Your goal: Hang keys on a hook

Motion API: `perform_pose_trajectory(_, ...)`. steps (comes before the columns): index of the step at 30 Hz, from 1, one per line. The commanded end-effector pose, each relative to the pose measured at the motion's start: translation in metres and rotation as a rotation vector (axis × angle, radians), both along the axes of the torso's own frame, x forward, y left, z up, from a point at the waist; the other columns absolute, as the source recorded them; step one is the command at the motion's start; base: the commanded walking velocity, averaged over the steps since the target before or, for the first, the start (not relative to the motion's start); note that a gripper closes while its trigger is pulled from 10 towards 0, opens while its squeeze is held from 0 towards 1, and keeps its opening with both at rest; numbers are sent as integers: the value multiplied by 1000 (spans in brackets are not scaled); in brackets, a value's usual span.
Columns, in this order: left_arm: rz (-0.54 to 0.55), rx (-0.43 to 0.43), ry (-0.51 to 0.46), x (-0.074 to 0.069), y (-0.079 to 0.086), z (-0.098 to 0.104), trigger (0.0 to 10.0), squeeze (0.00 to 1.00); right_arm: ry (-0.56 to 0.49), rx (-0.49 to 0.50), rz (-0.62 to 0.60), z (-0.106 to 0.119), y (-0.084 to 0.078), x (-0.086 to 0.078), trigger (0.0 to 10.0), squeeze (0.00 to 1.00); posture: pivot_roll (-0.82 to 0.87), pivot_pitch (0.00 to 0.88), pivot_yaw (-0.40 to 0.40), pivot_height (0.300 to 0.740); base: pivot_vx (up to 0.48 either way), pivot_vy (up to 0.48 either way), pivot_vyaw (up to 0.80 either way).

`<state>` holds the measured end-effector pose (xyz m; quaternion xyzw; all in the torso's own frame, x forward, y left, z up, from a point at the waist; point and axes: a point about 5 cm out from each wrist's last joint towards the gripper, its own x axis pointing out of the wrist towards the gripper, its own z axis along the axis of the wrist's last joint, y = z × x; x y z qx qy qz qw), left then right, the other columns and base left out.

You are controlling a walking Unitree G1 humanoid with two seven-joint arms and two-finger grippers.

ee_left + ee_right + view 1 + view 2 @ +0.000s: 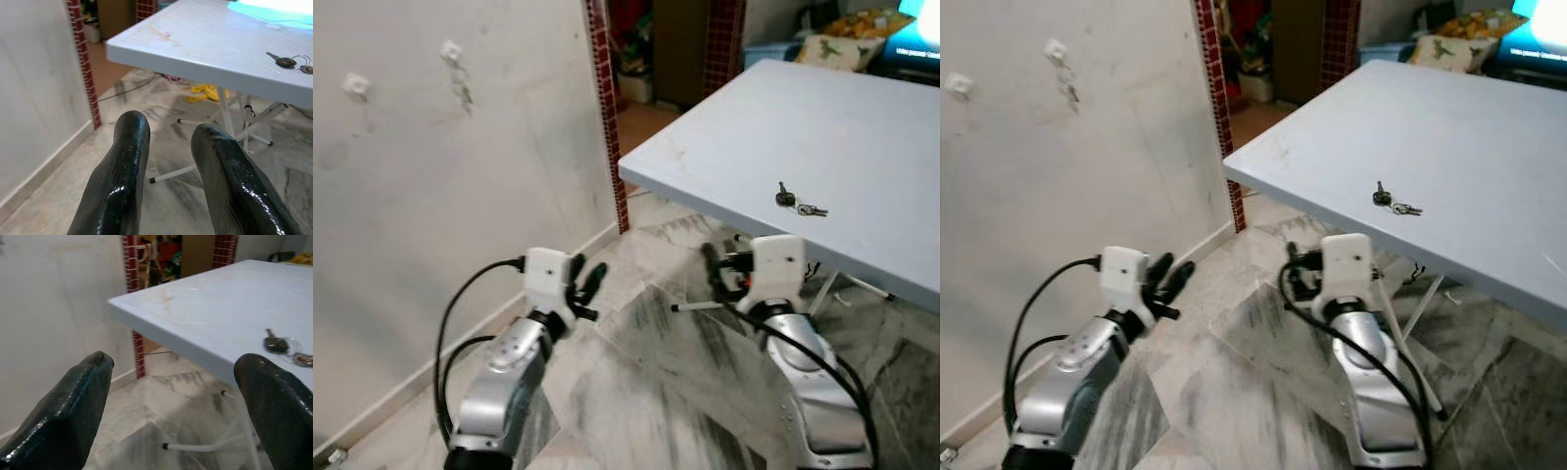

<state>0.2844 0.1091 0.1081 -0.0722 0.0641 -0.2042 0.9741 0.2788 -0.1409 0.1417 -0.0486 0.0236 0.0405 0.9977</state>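
Observation:
A small bunch of keys (798,203) with a dark-headed key lies on the pale blue table (862,117), near its front edge. Two white hooks (452,54) (355,85) are fixed high on the light wall to my left. The farther hook has something small and dark hanging under it. My left gripper (587,270) hovers just above table height beside the wall, its fingers a little apart and empty. My right gripper (717,266) is held just above table height in front of the table's edge, wide open and empty, with the keys (281,345) beyond it.
A red brick pillar (607,108) ends the wall beside the table's corner. White table legs (832,289) stand on the marble floor (656,372) under the table, near a yellow cloth (208,92). Cushions and a lit screen (915,34) are behind the table.

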Motion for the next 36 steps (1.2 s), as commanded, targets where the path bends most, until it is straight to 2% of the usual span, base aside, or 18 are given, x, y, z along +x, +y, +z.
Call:
perform_pose_trajectory(1, -16, 1, -1, 0, -5, 2, 10000, 0, -3, -6, -12, 1, -5, 1, 10000, 0, -101, 0, 117, 740, 386, 0, 0)
perform_pose_trajectory(14, -24, 8, 5, 0, -4, 1, 10000, 0, -3, 6, -8, 1, -2, 2, 10000, 0, -94, 0, 116, 740, 388, 0, 0)
perform_pose_trajectory(26, -30, 12, 9, 0, -5, 1, 10000, 0, 6, 3, -10, 0, -1, 3, 10000, 0, -91, 0, 119, 740, 380, 0, -788)
perform_pose_trajectory(36, -23, 19, 26, 0, -5, -2, 10000, 0, 1, 0, 3, 0, 3, 2, 10000, 0, -91, 0, 117, 740, 56, 0, 0)
